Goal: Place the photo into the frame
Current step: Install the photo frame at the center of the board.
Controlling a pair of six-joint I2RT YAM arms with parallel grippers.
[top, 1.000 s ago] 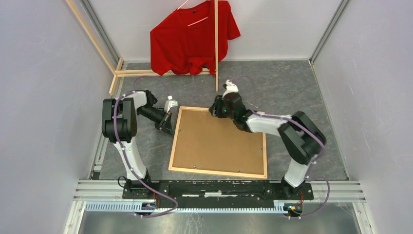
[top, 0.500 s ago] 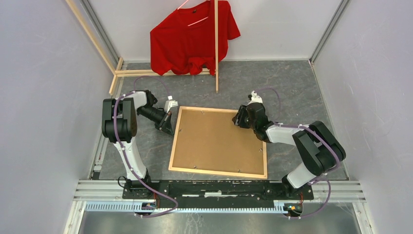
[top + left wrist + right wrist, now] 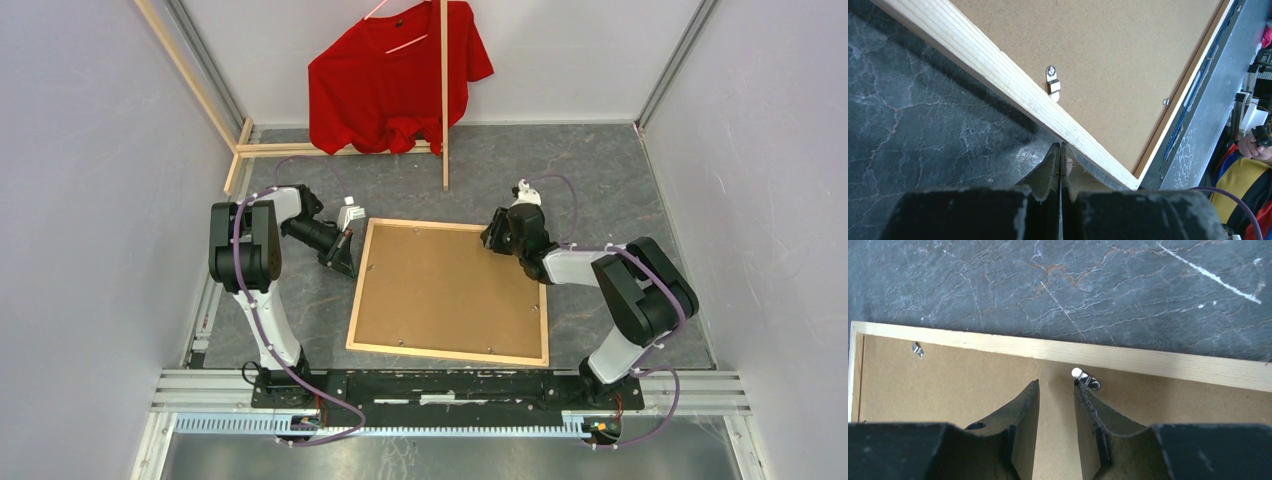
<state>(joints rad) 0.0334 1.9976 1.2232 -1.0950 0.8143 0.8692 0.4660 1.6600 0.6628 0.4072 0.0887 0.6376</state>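
The frame (image 3: 447,354) lies face down in the middle of the table, with the brown backing board (image 3: 450,290) filling it. The photo is hidden. My left gripper (image 3: 347,265) is shut, and its tips (image 3: 1061,146) rest at the outer side of the frame's left wood strip (image 3: 978,55), near a metal clip (image 3: 1052,80). My right gripper (image 3: 492,238) hovers over the far right part of the board. It (image 3: 1057,383) is open with nothing between its fingers. Its right fingertip (image 3: 1083,390) touches a metal clip (image 3: 1087,379) just inside the far strip (image 3: 1148,360).
A red shirt (image 3: 395,75) hangs at the back, behind an upright wooden slat (image 3: 444,95). More slats (image 3: 300,150) lie at the back left. A second clip (image 3: 917,348) sits further left on the board. A person's hand (image 3: 1255,145) shows beyond the table's near rail.
My right gripper has moved rightward along the frame's far edge, from its middle to near the far right corner, and its jaws have narrowed a little. The left arm has not moved.
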